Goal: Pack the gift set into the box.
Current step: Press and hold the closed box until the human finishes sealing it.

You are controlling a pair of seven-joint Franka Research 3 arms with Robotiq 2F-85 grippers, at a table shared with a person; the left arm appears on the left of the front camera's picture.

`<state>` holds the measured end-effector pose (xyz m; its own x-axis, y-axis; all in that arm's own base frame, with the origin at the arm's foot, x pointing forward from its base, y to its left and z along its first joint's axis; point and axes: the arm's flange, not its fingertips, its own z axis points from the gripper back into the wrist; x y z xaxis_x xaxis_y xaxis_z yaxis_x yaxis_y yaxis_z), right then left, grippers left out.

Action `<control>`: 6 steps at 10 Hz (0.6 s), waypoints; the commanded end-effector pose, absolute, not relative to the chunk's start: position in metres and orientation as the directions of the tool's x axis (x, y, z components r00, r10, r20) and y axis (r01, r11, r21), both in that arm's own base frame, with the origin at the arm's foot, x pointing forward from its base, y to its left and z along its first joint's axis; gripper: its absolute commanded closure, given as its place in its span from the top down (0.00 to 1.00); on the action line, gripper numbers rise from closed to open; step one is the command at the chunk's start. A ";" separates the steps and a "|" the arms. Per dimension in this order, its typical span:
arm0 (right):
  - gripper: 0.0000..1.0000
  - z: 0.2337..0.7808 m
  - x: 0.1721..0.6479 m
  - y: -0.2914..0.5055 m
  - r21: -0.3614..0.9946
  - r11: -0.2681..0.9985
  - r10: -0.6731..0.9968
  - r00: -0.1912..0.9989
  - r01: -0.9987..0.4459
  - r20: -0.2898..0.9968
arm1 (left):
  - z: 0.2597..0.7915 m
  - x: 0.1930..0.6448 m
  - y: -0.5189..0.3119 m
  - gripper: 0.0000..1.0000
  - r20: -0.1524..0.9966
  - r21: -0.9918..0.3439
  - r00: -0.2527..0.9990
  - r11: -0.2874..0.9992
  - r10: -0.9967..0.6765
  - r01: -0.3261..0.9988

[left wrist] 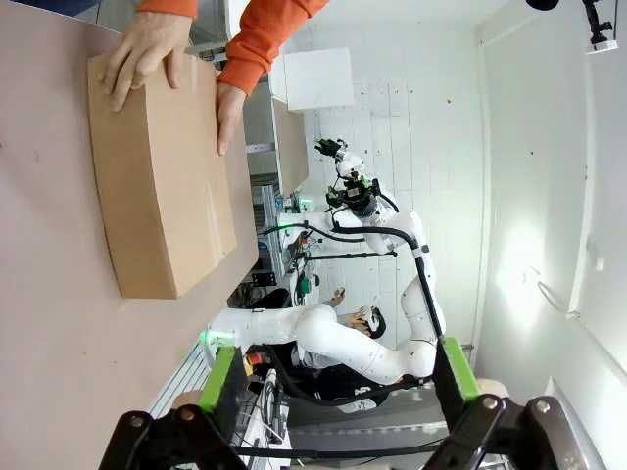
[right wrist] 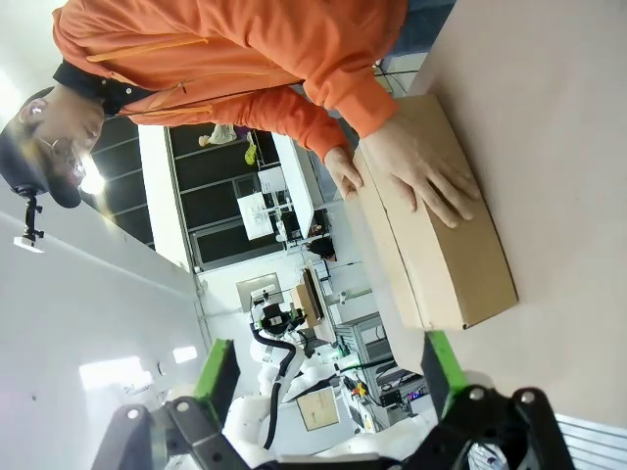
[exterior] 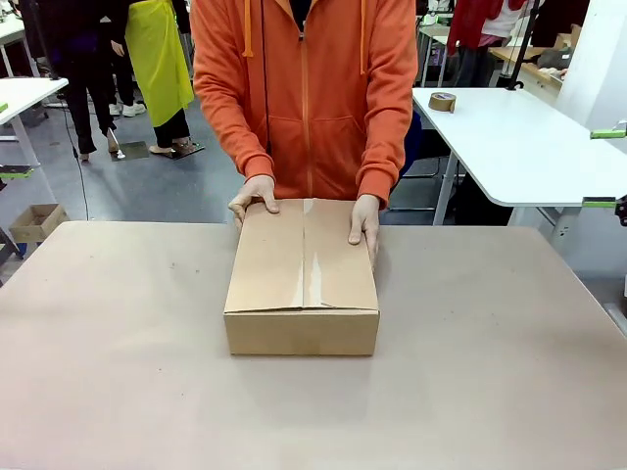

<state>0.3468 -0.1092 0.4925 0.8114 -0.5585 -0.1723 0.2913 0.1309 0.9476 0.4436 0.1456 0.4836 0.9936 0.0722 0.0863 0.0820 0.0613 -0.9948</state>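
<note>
1. Front view. I log the box (exterior: pixel 301 274), brown corrugated cardboard with its flaps folded shut, at the centre of the worktop (exterior: pixel 118 372). A person (exterior: pixel 304 88) in an orange hoodie stands at 12 o'clock. The person's hands (exterior: pixel 254 199) rest on the far top edge of the box, one at the 11 o'clock corner and one at the 1 o'clock corner. A tape roll (exterior: pixel 442 101) lies on a white side table (exterior: pixel 519 147) at 2 o'clock.

2. Left wrist view. My left hand (left wrist: pixel 338 352) rises from 6 o'clock with its green pads spread wide and nothing between them. The box (left wrist: pixel 162 176) lies at 10 o'clock on the worktop (left wrist: pixel 59 343), well apart from the left hand. The person's hands (left wrist: pixel 142 49) press on its far end, at 11 o'clock.

3. Right wrist view. My right hand (right wrist: pixel 328 341) rises from 6 o'clock, pads likewise spread and holding nothing. The box (right wrist: pixel 446 255) sits at 3 o'clock on the worktop (right wrist: pixel 549 147). One of the person's hands (right wrist: pixel 421 166) grips its near side and the other touches its far edge.
</note>
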 end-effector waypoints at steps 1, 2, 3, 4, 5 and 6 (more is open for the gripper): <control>1.00 0.493 0.349 -0.107 0.957 0.112 -0.560 0.813 0.268 -0.162 | 0.483 0.441 0.144 1.00 0.102 -0.993 0.992 0.066 0.075 0.097; 1.00 0.493 0.349 -0.107 0.957 0.112 -0.560 0.813 0.268 -0.162 | 0.483 0.441 0.144 1.00 0.102 -0.993 0.992 0.066 0.075 0.097; 1.00 0.493 0.347 -0.109 0.948 0.131 -0.559 0.811 0.291 -0.172 | 0.484 0.444 0.146 1.00 0.086 -0.995 0.994 0.061 0.072 0.082; 1.00 0.503 0.371 -0.052 0.956 0.278 -0.439 0.898 0.099 0.035 | 0.496 0.464 0.087 1.00 0.296 -0.940 0.936 0.118 -0.189 0.321; 1.00 0.505 0.386 0.008 0.928 0.363 -0.310 0.929 -0.082 0.203 | 0.497 0.480 0.030 1.00 0.376 -0.875 0.866 0.181 -0.329 0.449; 1.00 0.500 0.389 0.056 0.894 0.402 -0.222 0.926 -0.198 0.305 | 0.491 0.484 -0.020 1.00 0.422 -0.805 0.823 0.259 -0.381 0.533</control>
